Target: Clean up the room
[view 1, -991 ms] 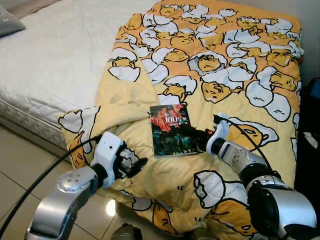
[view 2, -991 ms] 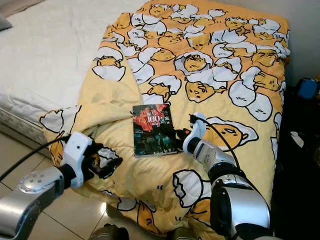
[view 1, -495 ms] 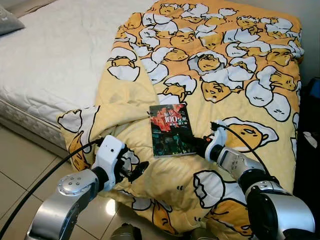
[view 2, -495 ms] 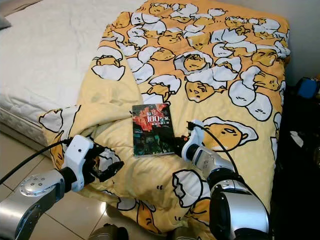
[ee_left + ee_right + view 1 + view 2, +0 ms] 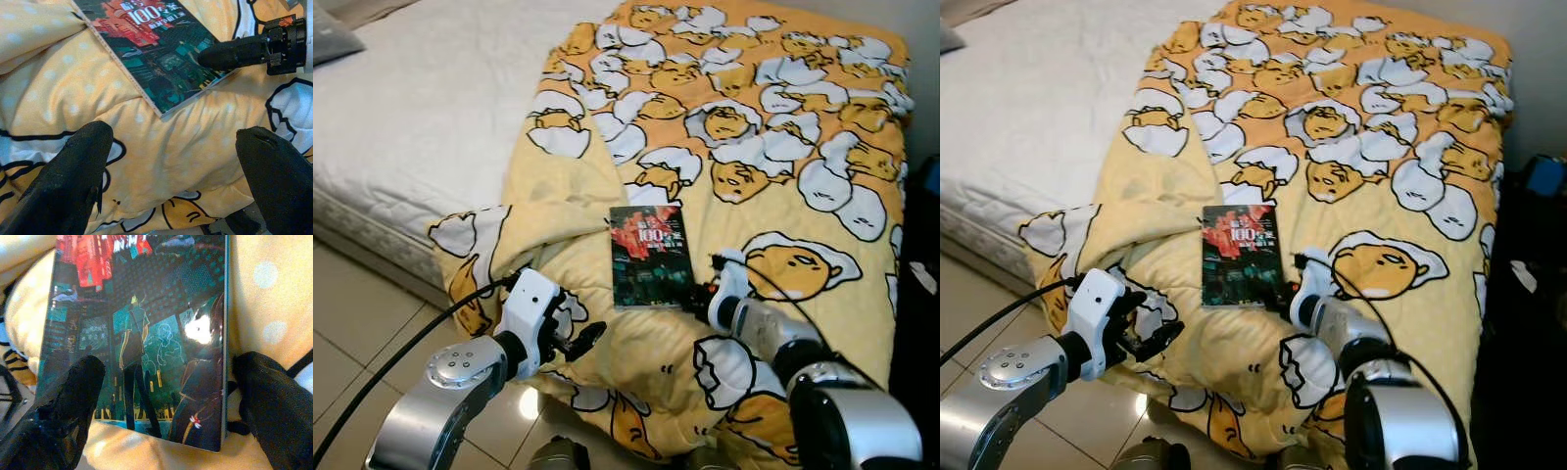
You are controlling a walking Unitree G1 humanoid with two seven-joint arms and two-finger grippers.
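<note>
A paperback book (image 5: 649, 255) with a dark red and teal cover lies flat on the yellow egg-print blanket (image 5: 754, 117). My right gripper (image 5: 697, 294) is at the book's near right corner and is open. In the right wrist view one finger (image 5: 68, 406) rests over the cover (image 5: 142, 333) and the other lies on the blanket beside the book's edge. My left gripper (image 5: 579, 338) hangs open at the blanket's near edge, a hand's width short of the book (image 5: 156, 54), with nothing between its fingers.
The blanket drapes over the foot of a white mattress (image 5: 421, 108), with a grey pillow (image 5: 328, 39) at the far left. Tiled floor (image 5: 352, 333) lies below the bed edge. Dark items and a blue object (image 5: 1542, 176) stand at the right.
My right gripper has slid back along the book's right side to its near corner. The left gripper dropped slightly. The book has turned slightly.
</note>
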